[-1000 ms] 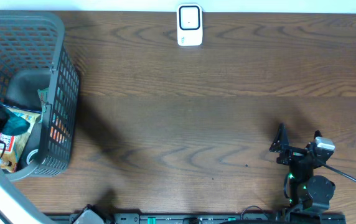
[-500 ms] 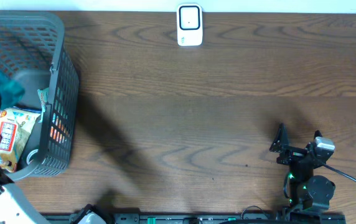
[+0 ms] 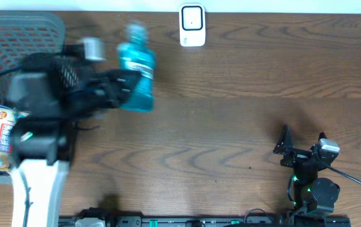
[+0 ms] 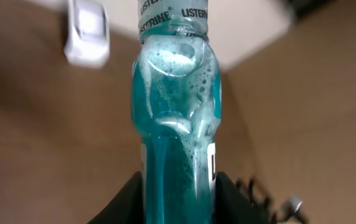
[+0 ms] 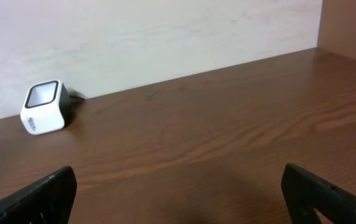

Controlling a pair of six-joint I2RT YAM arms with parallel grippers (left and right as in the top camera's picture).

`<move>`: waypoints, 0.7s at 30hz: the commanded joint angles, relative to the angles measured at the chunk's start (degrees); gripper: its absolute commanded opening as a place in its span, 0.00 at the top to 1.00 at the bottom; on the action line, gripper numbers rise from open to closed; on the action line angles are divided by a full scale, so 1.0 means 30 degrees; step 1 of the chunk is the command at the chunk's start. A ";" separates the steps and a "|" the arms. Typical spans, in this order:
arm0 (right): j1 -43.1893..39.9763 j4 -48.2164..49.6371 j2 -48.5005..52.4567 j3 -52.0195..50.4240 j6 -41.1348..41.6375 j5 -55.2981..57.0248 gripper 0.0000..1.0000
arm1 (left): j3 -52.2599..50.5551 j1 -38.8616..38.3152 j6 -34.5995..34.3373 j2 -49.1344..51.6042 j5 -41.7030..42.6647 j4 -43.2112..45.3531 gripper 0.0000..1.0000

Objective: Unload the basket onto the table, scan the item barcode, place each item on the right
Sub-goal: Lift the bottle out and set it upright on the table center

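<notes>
Mouthwash bottle [image 3: 136, 75], grasped in left pincer [image 3: 122, 87], has just left basket [image 3: 23, 19], now near scanner [image 3: 192, 26]; right pincer [image 3: 303, 140] released, idle; scan next

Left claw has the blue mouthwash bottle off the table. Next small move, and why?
Probably carry the mouthwash bottle rightward toward the white scanner. The left claw grips it, but it hangs left of the scanner, and no barcode shows yet.

Scanner [image 3: 192, 25]: far edge of surface [image 3: 231, 126]. Left of it, bottle [image 3: 136, 72] in my left gripper [image 3: 125, 87]; farther left, basket [image 3: 35, 22]. My right gripper [image 3: 303, 146]: right, nearer.
</notes>
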 commanded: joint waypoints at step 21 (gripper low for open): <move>0.0095 -0.0080 -0.0051 -0.0015 0.0138 0.0044 0.01 | -0.0219 -0.7125 -0.1836 1.2393 -0.6958 0.1858 0.85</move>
